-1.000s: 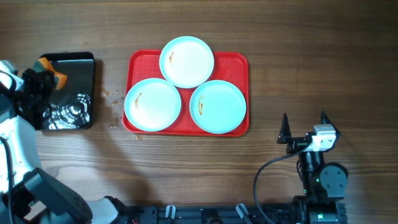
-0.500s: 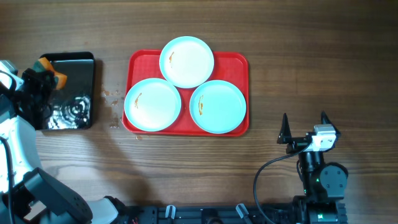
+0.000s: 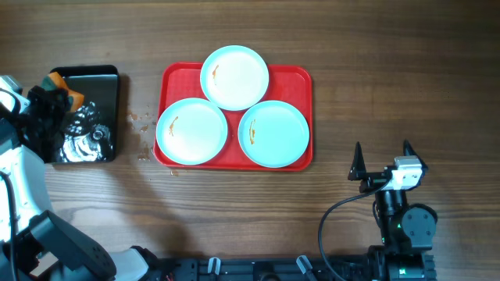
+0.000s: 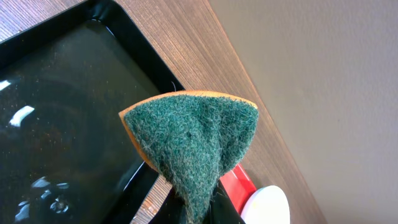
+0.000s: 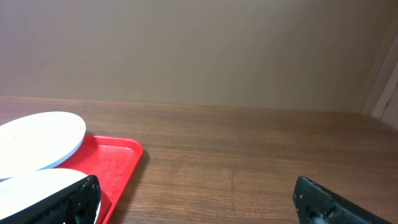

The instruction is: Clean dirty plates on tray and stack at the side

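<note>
Since a second ago the only change I can find is in the black tray [image 3: 109,74]: the water [image 3: 86,133] that showed neat rings is now broken into a ragged splash. Both arms, the plates and the red tray sit where they were.

My left gripper [image 3: 58,95] hangs over the black tray's far end, by the left edge of the table [image 3: 391,62]. Its jaws are pinched tight on a sponge [image 4: 196,140], green scouring face towards the wrist camera, orange backing showing along the top edge.

My right gripper [image 3: 381,148] stands near the table's near-right corner, jaws spread wide with nothing between them, well apart from the red tray.

The red tray [image 3: 176,78] lies mid-table, towards the far edge. All three plates are on it: one [image 3: 234,76] at the far side, overhanging the far rim, one [image 3: 192,130] at the near-left corner, one [image 3: 273,133] at the near-right corner, packed close together. Each carries a small orange-brown smear [image 3: 173,125] left of centre. Brown specks [image 3: 141,119] dot the table between the two trays.
</note>
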Available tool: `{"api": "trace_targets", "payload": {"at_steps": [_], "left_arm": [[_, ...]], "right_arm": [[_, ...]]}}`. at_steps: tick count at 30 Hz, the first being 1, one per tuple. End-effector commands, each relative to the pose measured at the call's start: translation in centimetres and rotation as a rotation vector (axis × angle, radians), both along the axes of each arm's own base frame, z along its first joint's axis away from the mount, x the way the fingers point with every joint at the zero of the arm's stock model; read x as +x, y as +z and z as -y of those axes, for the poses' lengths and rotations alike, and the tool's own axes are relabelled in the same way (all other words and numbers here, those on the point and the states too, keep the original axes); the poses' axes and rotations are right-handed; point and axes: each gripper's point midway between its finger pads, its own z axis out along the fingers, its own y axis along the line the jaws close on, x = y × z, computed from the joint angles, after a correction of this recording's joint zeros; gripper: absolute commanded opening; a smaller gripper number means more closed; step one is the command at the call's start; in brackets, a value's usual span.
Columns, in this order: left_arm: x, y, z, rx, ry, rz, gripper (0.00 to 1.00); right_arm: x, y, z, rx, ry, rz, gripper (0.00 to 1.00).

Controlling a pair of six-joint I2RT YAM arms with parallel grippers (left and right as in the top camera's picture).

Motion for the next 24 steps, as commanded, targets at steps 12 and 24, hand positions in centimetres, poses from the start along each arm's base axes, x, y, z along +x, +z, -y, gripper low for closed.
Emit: {"api": "trace_targets", "payload": {"at_steps": [12,24], "left_arm": [[0.1,-0.1,-0.2,0.023,-0.009,0.0,0.04],[0.1,-0.7,-0.2,0.014,-0.009,-0.012,0.04]], "right_arm": [[0.0,0.0,-0.2,-0.009,0.014,0.003,1.0],[0.0,0.0,-0.2,-0.009,0.014,0.003,1.0]]}}
